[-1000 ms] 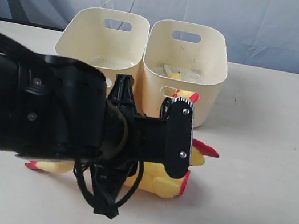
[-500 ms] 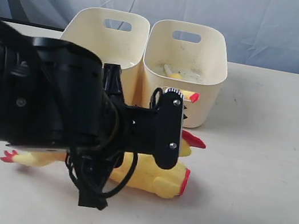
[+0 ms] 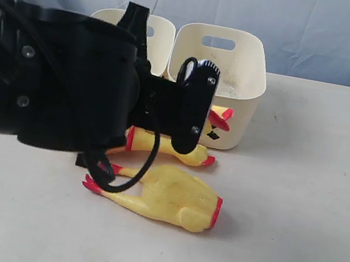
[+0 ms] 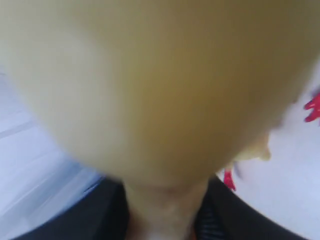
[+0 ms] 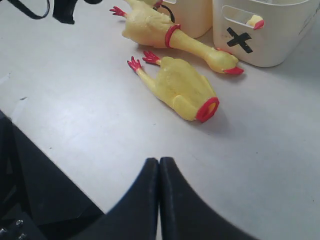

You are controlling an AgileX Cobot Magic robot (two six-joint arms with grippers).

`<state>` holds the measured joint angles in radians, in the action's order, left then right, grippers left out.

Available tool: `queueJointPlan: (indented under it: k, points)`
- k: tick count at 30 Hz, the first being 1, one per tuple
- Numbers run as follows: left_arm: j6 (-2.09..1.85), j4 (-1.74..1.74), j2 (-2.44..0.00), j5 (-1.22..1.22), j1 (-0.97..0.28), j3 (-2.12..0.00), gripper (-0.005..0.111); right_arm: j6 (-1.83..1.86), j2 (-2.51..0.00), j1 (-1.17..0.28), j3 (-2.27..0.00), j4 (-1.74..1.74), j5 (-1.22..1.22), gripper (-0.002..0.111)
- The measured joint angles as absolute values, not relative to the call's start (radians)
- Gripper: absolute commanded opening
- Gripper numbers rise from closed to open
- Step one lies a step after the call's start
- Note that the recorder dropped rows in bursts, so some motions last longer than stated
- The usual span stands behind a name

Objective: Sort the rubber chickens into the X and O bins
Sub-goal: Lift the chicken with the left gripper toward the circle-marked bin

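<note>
A headless chicken body (image 3: 169, 201) (image 5: 180, 87) lies on the table in front of the bins. Behind it lies a long-necked chicken (image 3: 169, 147) (image 5: 150, 27), its head near the X bin (image 3: 245, 62) (image 5: 280, 40). A yellow and red piece (image 3: 220, 116) (image 5: 255, 21) sticks out of that bin's front slot. My left arm (image 3: 68, 85) covers most of the other bin (image 3: 162, 30), whose mark is hidden. My left gripper (image 4: 165, 220) is shut on a blurred yellow chicken (image 4: 150, 85). Over bare table, my right gripper (image 5: 159, 161) is shut and empty.
A blue cloth backdrop (image 3: 316, 20) hangs behind the bins. The pale table (image 3: 302, 214) stretches right of the chickens. A black cable (image 3: 121, 186) loops down from my left arm beside the headless body's feet.
My left arm has lifted and swung back towards the bins. The headless body and the long-necked chicken, earlier half covered by it, now show on the table.
</note>
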<state>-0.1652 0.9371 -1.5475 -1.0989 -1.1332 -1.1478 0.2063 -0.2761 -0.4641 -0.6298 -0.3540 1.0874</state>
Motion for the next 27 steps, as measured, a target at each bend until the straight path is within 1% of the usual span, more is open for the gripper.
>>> queueJointPlan:
  k: [5,10,16,17,21,27]
  points:
    - [-0.232,0.988,-1.547,-1.145,-1.133,-1.17,0.0,0.206,-0.276,-0.464,-0.63,-0.354,1.087,-0.001]
    - [-0.247,1.083,-1.547,-1.125,-1.133,-1.174,0.0,0.206,-0.276,-0.464,-0.63,-0.354,1.087,-0.001]
    - [-0.165,1.17,-1.547,-0.819,-1.094,-1.174,0.0,0.206,-0.276,-0.464,-0.63,-0.354,1.087,-0.001]
    - [-0.12,1.2,-1.547,-0.745,-1.062,-1.174,0.0,0.206,-0.276,-0.464,-0.63,-0.354,1.087,-0.001]
    - [0.0,1.276,-1.547,-0.579,-0.962,-1.174,0.0,0.206,-0.276,-0.464,-0.63,-0.354,1.087,-0.001]
    - [0.115,1.306,-1.547,-0.334,-0.809,-1.166,0.0,0.206,-0.276,-0.464,-0.63,-0.354,1.087,-0.001]
